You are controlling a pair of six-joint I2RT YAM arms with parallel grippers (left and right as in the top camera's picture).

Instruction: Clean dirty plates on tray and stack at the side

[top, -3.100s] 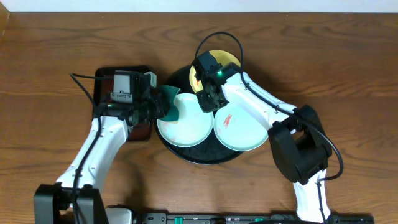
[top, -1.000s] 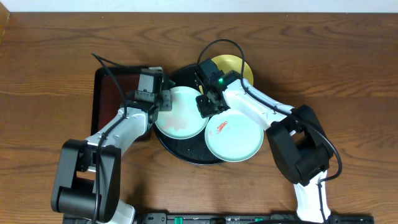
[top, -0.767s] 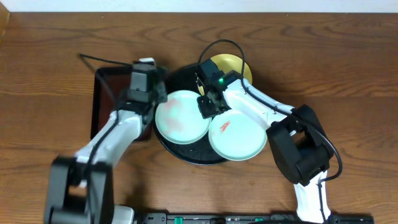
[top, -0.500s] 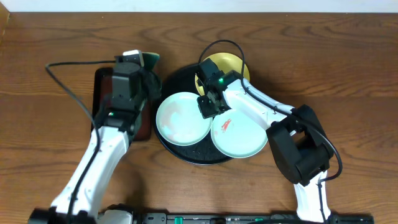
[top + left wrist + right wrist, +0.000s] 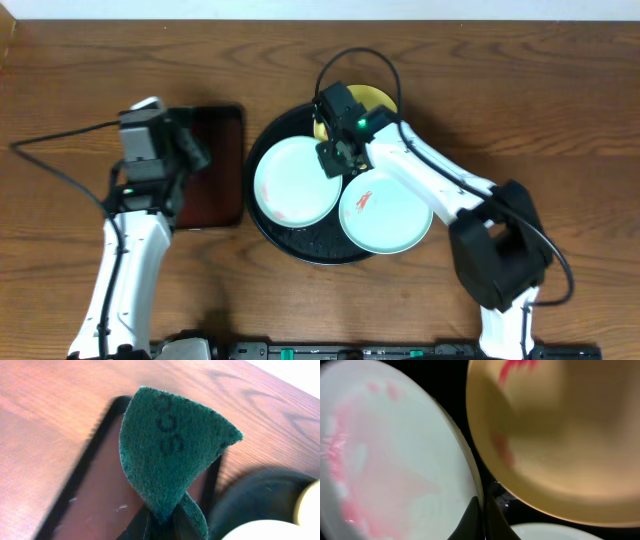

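Left gripper (image 5: 163, 523) clamps green scouring pad (image 5: 170, 455) over brown tray (image 5: 215, 170), 9 o'clock of black tray (image 5: 300, 246). Right gripper (image 5: 483, 521) pinched closed on left mint plate's rim. On black tray: yellow plate (image 5: 376, 97) 1 o'clock, left mint plate (image 5: 295, 182) 9 o'clock, right mint plate (image 5: 386, 214) 4 o'clock, all smeared red.

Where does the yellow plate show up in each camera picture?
Overhead: yellow plate at the far edge of the black tray, partly hidden.
Left wrist: a pale sliver at the right edge.
Right wrist: fills the upper right.
Shared landmark: the black tray.

Wooden table (image 5: 80, 70) under round black tray (image 5: 308, 243) and reddish-brown tray (image 5: 220, 170).
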